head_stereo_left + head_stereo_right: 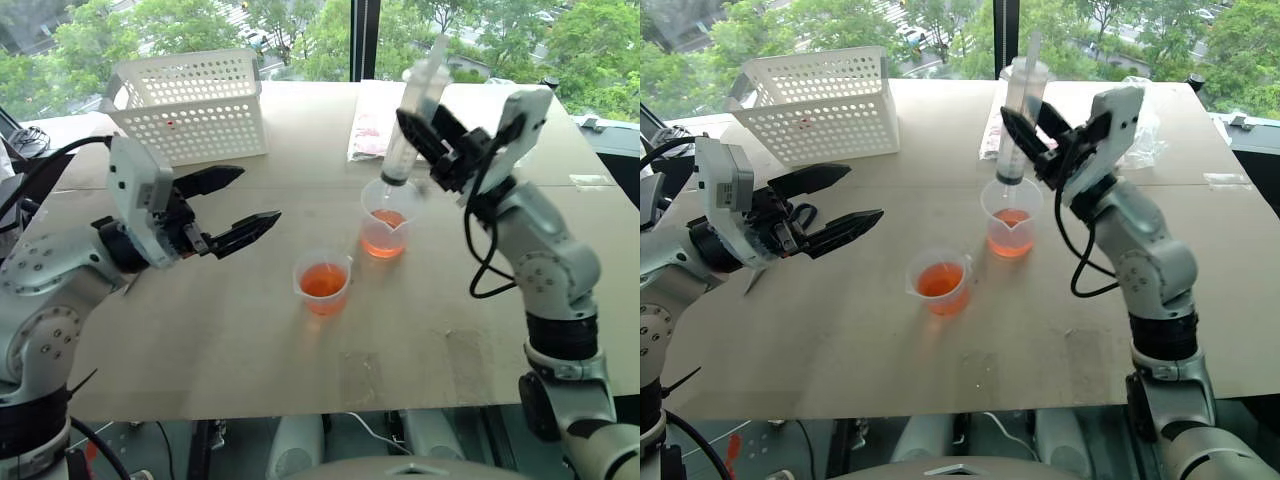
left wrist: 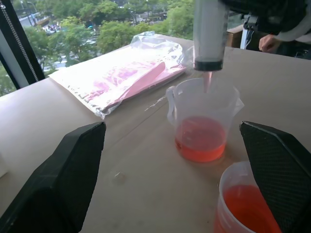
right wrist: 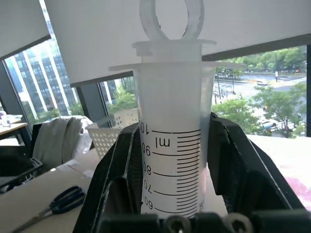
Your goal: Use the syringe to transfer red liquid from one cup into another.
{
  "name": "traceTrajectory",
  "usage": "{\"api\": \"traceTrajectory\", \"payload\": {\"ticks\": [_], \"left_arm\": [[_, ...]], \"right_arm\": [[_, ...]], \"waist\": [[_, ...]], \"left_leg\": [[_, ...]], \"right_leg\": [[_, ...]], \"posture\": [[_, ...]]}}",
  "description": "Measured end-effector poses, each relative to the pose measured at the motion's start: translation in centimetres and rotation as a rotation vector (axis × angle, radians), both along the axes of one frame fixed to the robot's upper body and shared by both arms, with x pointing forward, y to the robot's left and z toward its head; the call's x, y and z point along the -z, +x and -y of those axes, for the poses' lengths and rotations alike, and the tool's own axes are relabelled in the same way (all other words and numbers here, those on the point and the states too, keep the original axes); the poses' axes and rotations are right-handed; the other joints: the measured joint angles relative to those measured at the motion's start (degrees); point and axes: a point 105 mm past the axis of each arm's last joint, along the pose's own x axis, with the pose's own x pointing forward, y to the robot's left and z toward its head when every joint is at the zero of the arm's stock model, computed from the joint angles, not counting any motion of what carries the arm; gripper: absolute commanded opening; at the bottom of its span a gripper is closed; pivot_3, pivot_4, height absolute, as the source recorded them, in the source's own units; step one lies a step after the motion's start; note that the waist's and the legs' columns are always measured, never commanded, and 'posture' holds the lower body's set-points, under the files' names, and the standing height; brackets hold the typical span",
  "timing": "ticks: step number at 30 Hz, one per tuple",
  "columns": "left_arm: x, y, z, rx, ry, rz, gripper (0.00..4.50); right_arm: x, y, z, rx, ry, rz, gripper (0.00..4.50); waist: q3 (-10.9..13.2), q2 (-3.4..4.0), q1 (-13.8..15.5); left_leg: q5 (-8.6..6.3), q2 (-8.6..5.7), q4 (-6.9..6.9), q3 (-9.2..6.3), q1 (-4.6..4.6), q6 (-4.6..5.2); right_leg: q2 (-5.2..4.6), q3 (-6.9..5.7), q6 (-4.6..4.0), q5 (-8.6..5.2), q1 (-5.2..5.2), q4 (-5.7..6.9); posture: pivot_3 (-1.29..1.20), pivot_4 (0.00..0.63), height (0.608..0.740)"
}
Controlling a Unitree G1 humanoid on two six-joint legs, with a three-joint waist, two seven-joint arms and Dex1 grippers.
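While held, syringe (image 1: 415,115) upright, tip down

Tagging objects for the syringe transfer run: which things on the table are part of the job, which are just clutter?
Job:
- syringe, clamped in the right gripper, tip over the taller cup
- taller cup, red liquid in it
- shorter cup, also holding red liquid
- left gripper, open, holding nothing

Lying about:
- white basket
- plastic bag with pink contents
- scissors
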Motion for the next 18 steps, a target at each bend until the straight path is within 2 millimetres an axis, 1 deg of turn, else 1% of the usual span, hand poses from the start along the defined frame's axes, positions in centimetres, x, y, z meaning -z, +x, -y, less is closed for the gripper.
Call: {"api": "traceTrajectory", "payload": {"ticks": [1,3,5,6,9,12,14,17,18], "left_arm": [[-0.2,0.1,0.1,-0.003,-0.004,0.009,4.50],[-0.4,0.5,0.3,-0.016,-0.006,0.024,4.50],[-0.5,0.8,0.7,-0.014,-0.004,0.032,4.50],[-0.8,1.1,0.8,-0.017,-0.006,0.041,4.50],[-2.4,2.0,1.4,-0.003,-0.005,0.086,4.50],[-3.8,3.0,2.2,0.023,0.016,0.122,4.50],[-4.2,3.7,2.4,0.023,0.025,0.126,4.50],[-4.9,5.9,2.6,-0.008,0.056,0.122,4.50],[-4.9,6.3,2.7,-0.014,0.056,0.118,4.50]], "right_arm": [[0.6,0.1,-0.3,0.008,-0.006,0.000,1.44],[2.6,0.4,-0.8,0.037,-0.044,-0.003,1.44],[5.0,0.7,-1.5,0.056,-0.123,-0.005,1.44],[5.4,0.8,-1.6,0.066,-0.143,0.013,1.44],[5.8,1.3,-2.1,0.099,-0.181,0.066,1.44],[6.3,1.6,-2.2,0.120,-0.210,0.075,1.44],[6.4,1.7,-2.3,0.122,-0.217,0.078,1.44],[6.4,1.7,-2.5,0.113,-0.231,0.075,1.44],[6.4,1.7,-2.6,0.110,-0.231,0.071,1.44]], "waist": [[0.00,0.00,-0.06],[-0.01,-0.01,-0.06],[0.00,-0.01,-0.07],[0.00,-0.01,-0.08],[-0.03,-0.06,-0.09],[-0.05,-0.08,-0.13],[-0.05,-0.09,-0.16],[-0.06,-0.09,-0.14],[-0.06,-0.10,-0.16]], "left_leg": [[0.07,-0.04,0.04,0.00,-0.24,-0.11],[0.06,-0.05,0.09,0.01,-0.29,-0.09],[0.02,-0.08,0.10,-0.01,-0.27,-0.02],[0.03,-0.09,0.12,-0.03,-0.26,-0.02],[0.08,-0.11,0.17,-0.10,0.06,-0.07],[0.08,-0.11,0.14,-0.10,0.82,-0.07],[0.08,-0.10,0.13,-0.10,0.92,-0.07],[0.08,-0.10,0.11,-0.07,1.01,-0.07],[0.08,-0.10,0.11,-0.08,1.00,-0.07]], "right_leg": [[0.00,-0.04,0.01,0.01,-0.20,0.03],[0.01,-0.14,0.01,0.01,-0.22,0.04],[0.01,-0.15,0.00,0.01,-0.22,0.09],[0.02,-0.16,0.00,0.01,-0.21,0.10],[0.07,-0.18,-0.01,0.02,0.09,0.14],[0.07,-0.18,-0.25,-0.14,0.84,0.13],[0.07,-0.18,-0.25,-0.13,0.93,0.13],[0.08,-0.15,-0.25,-0.13,1.00,0.15],[0.09,-0.15,-0.24,-0.13,1.00,0.15]], "posture": [[0.00,0.150,0.740],[0.00,0.150,0.740],[0.00,0.150,0.740],[0.00,0.150,0.740],[0.00,0.150,0.740],[0.00,0.150,0.740],[0.00,0.150,0.740],[0.00,0.150,0.740],[0.00,0.150,0.740]]}}
